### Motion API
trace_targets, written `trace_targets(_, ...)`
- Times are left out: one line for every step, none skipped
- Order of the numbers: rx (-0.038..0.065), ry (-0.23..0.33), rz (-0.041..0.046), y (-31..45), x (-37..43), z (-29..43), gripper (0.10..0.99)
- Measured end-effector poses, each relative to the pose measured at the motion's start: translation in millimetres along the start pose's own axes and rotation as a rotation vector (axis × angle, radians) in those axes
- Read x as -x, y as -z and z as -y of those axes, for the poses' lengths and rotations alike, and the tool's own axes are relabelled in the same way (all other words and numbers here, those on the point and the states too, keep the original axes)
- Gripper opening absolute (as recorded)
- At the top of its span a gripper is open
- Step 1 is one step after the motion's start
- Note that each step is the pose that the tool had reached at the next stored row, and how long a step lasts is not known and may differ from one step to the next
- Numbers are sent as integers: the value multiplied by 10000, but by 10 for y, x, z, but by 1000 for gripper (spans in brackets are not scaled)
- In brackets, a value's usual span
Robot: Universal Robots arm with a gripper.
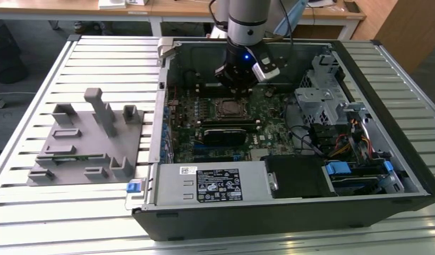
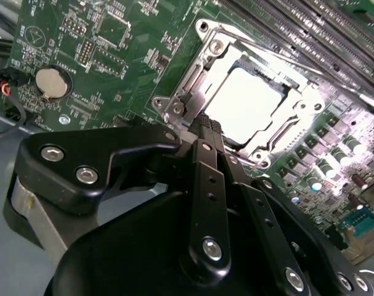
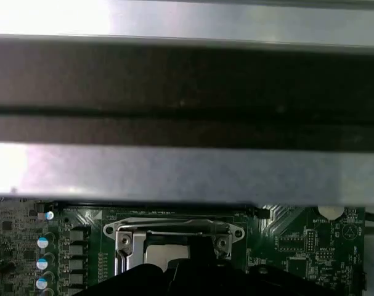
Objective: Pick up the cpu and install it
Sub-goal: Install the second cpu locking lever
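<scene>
Gripper (image 2: pixel 206 123): I saw its fingers (image 2: pixel 202 185) drawn together, holding nothing, hovering inside the case (image 1: pixel 387 175).
Cpu (image 2: pixel 243 98): seated in the socket (image 2: pixel 193 77), just beyond the fingertips, apart from them.
Board (image 2: pixel 113 37): I noted a coin cell (image 2: pixel 51 83) off to one side of the gripper.

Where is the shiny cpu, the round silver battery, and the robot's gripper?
cpu (image 2: pixel 245 102): second wrist view, middle of its shiny metal top, sitting in the socket.
round silver battery (image 2: pixel 50 82): second wrist view, centre of its flat face.
gripper (image 2: pixel 205 123): second wrist view, tip of its black fingers.
</scene>
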State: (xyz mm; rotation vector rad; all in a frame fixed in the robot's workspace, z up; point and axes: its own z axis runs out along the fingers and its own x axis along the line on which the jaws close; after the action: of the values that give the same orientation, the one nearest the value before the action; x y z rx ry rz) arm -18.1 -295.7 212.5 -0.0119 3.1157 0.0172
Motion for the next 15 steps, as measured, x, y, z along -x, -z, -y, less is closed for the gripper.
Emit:
trace_targets(0, 0, 0, 2, 0, 4, 106)
trace_targets(-2, 0, -1, 11, 0, 7, 106)
trace_targets(1, -1, 0, 29, 0, 8, 106)
trace_targets(3, -2, 1, 62, 1, 8, 106)
trace_targets(2, -2, 0, 104, 2, 8, 106)
trace_targets(4, -2, 1, 145, 3, 7, 106)
trace_targets(3, -1, 0, 185, 5, 7, 106)
trace_targets(3, -1, 0, 216, 5, 7, 106)
trace_targets(2, 0, -1, 233, 6, 8, 106)
trace_targets(5, 1, 0, 234, 6, 13, 106)
trace_targets(5, 0, 0, 234, 6, 22, 106)
trace_targets(4, -1, 0, 234, 6, 37, 106)
trace_targets(3, 0, -1, 235, 6, 59, 106)
trace_targets(4, -1, -1, 235, 5, 80, 106)
trace_targets(4, -1, 0, 235, 5, 104, 106)
